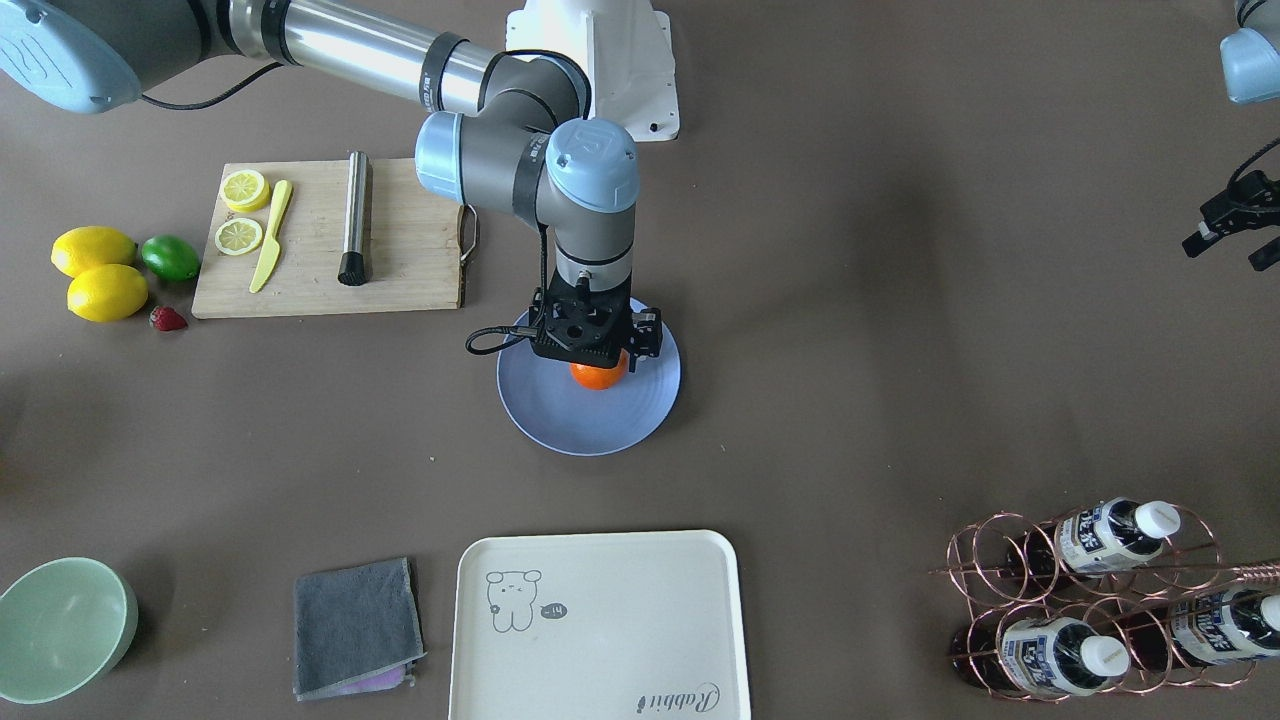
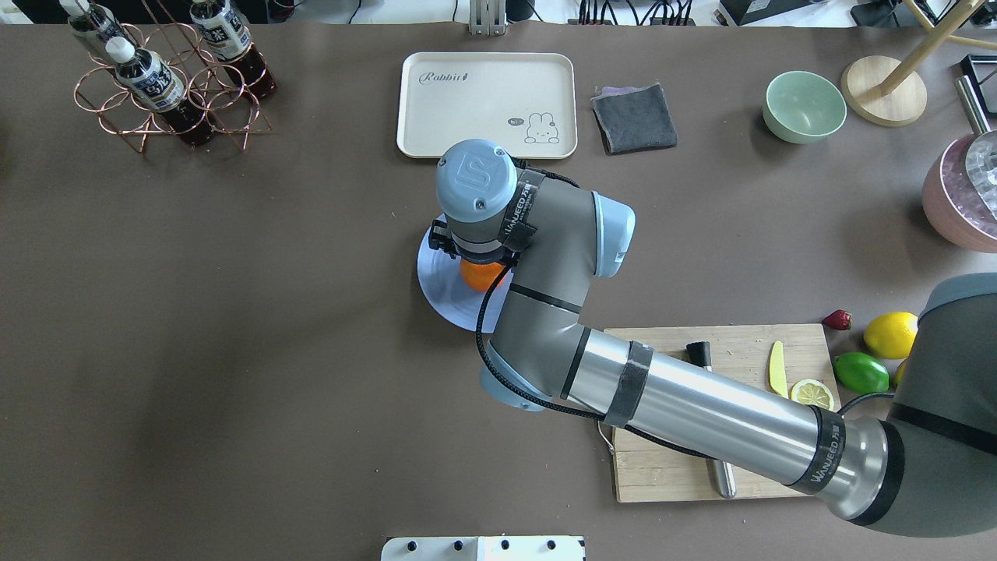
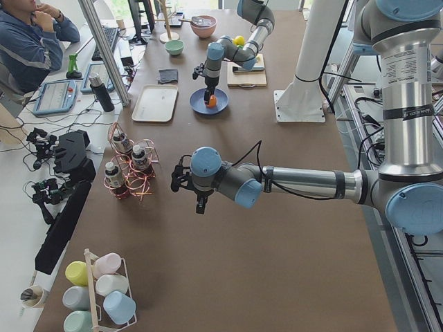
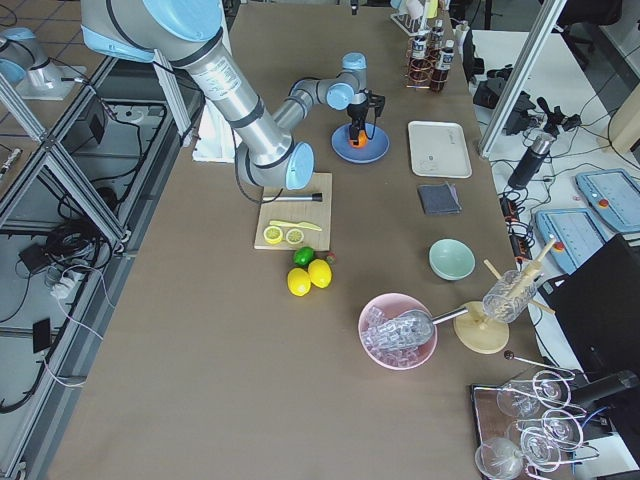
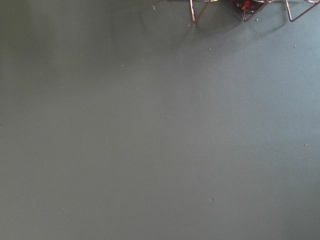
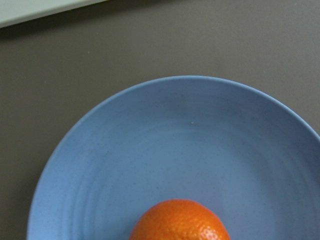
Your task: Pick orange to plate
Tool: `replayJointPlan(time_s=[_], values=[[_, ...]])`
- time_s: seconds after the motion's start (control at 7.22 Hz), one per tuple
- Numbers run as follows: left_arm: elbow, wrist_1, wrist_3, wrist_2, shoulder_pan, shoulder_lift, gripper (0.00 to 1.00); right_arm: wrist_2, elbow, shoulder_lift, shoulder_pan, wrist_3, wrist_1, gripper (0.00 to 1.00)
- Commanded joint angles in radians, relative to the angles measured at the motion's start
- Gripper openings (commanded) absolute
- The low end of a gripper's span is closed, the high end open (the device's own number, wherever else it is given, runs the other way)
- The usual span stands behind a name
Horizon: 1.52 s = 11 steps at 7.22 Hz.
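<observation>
The orange (image 1: 600, 376) sits at the middle of the periwinkle plate (image 1: 560, 410), right under my right gripper (image 1: 598, 360), which points straight down over it. In the right wrist view the orange (image 6: 180, 222) fills the bottom centre with the plate (image 6: 165, 145) around it, and no fingers show. The gripper is open. From overhead much of the orange (image 2: 481, 275) shows below the wrist. My left gripper (image 1: 1232, 245) hangs open far off, over bare table.
Beside the right arm lies a wooden cutting board (image 1: 330, 240) with lemon slices, a yellow knife and a metal muddler. Two lemons (image 1: 95, 250), a lime (image 1: 170, 257) and a strawberry (image 1: 168, 319) lie beyond it. Across the table are a cream tray (image 1: 600, 620), grey cloth (image 1: 355, 625), green bowl (image 1: 60, 625) and bottle rack (image 1: 1100, 600).
</observation>
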Motion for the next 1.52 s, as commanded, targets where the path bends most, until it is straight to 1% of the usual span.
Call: replayJointPlan(time_s=[0.0, 0.14, 0.28, 0.42, 0.55, 0.69, 0.83, 0.97, 1.11, 1.25, 1.38], values=[[0.004, 0.007, 0.000, 0.000, 0.000, 0.016, 0.98, 0.113, 0.077, 0.007, 0.089, -0.029, -0.052, 1.00], [0.024, 0.021, 0.003, 0.002, 0.001, 0.015, 0.98, 0.172, 0.154, -0.006, 0.150, -0.145, -0.170, 1.00], [0.035, 0.021, 0.006, 0.002, 0.001, 0.030, 0.98, 0.204, 0.199, -0.060, 0.205, -0.246, -0.216, 1.00], [0.046, 0.030, 0.099, 0.002, -0.011, 0.064, 0.98, 0.239, 0.255, -0.147, 0.271, -0.347, -0.217, 1.00], [0.040, 0.172, 0.261, 0.003, -0.056, 0.061, 0.98, 0.287, 0.314, -0.230, 0.343, -0.470, -0.223, 1.00], [0.018, 0.339, 0.432, 0.016, -0.125, 0.041, 0.98, 0.327, 0.364, -0.311, 0.408, -0.576, -0.226, 1.00], [-0.024, 0.515, 0.542, 0.038, -0.187, 0.007, 0.98, 0.355, 0.410, -0.398, 0.483, -0.685, -0.234, 1.00], [-0.086, 0.663, 0.596, 0.122, -0.205, -0.019, 0.98, 0.381, 0.452, -0.468, 0.558, -0.821, -0.273, 1.00], [-0.100, 0.743, 0.613, 0.141, -0.263, -0.055, 0.98, 0.382, 0.481, -0.566, 0.617, -0.983, -0.289, 1.00], [-0.094, 0.745, 0.614, 0.140, -0.265, -0.065, 0.98, 0.384, 0.477, -0.670, 0.704, -1.146, -0.281, 1.00], [-0.094, 0.745, 0.614, 0.140, -0.265, -0.063, 0.98, 0.414, 0.469, -0.760, 0.805, -1.316, -0.281, 1.00]])
